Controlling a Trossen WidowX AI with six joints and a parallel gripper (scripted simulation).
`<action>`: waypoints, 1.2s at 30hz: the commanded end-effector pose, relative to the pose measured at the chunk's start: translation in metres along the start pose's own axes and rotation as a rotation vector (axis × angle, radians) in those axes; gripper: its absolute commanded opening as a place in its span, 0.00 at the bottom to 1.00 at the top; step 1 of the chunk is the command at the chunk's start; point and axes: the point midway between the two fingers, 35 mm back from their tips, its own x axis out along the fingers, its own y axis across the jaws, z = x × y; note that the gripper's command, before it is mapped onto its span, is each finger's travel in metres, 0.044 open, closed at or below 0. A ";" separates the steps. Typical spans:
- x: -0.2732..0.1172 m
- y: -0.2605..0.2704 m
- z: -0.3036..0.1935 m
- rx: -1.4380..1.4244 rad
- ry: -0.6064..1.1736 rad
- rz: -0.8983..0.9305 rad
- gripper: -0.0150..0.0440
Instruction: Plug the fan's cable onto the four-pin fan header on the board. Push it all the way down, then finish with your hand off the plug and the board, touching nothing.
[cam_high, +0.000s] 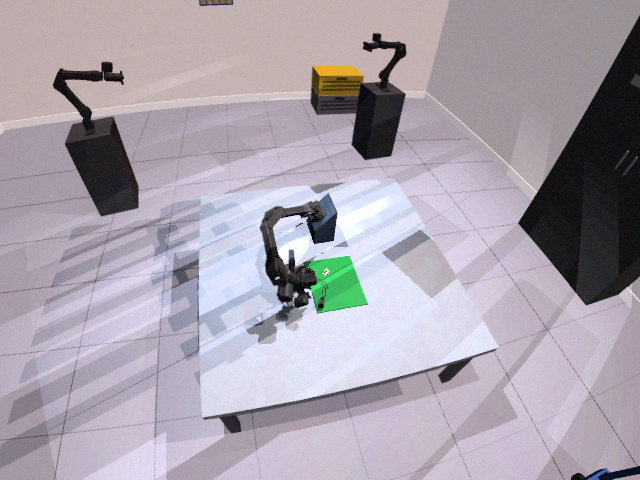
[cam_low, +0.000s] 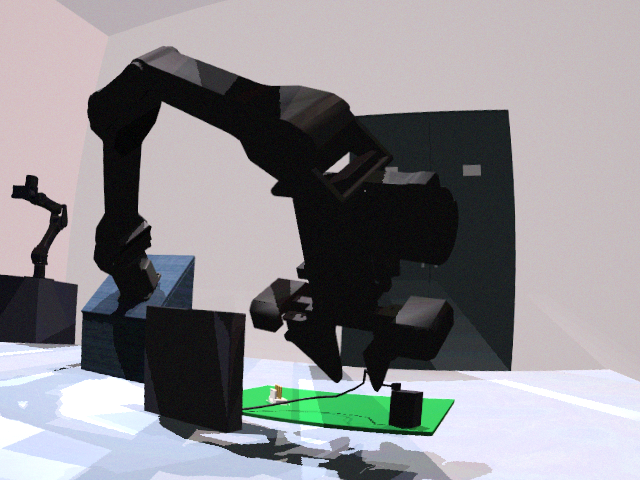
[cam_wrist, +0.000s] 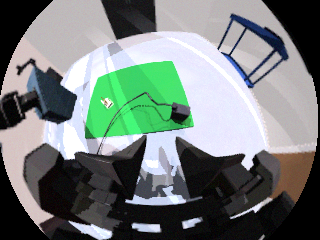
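The fan cable's plug (cam_high: 321, 302) (cam_low: 405, 409) (cam_wrist: 180, 112), apparently the black block, stands on the green board (cam_high: 343, 289) (cam_low: 434, 408) (cam_wrist: 165, 75), towards four o'clock from its centre in the wrist view, well apart from the four-pin fan header (cam_high: 325, 271) (cam_low: 278, 400) (cam_wrist: 108, 103) at nine. The black cable (cam_low: 338, 396) (cam_wrist: 145, 93) arches from the plug and leaves the board around seven. The gripper (cam_high: 308, 288) (cam_low: 357, 384) (cam_wrist: 160, 138) stands at six o'clock, jaws about half open, nothing between them.

The step in hand looks like the grasp. Centre the fingers over the plug's body before lowering, keep the cable from between the pads, and close squarely so it stays upright; later, match it to the pins before pressing straight down. A tilted grip could jam it.

Beyond, the yellow drawer unit (cam_high: 337, 80) and black cabinet (cam_high: 599, 206) (cam_low: 485, 232) (cam_wrist: 130, 20) look shut; their contents cannot be told.
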 end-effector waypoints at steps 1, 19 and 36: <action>-0.001 -0.001 0.000 0.007 0.103 -0.002 0.60; -0.031 -0.015 0.013 0.034 0.571 -0.126 0.60; -0.043 -0.025 0.070 0.857 0.459 -0.328 1.00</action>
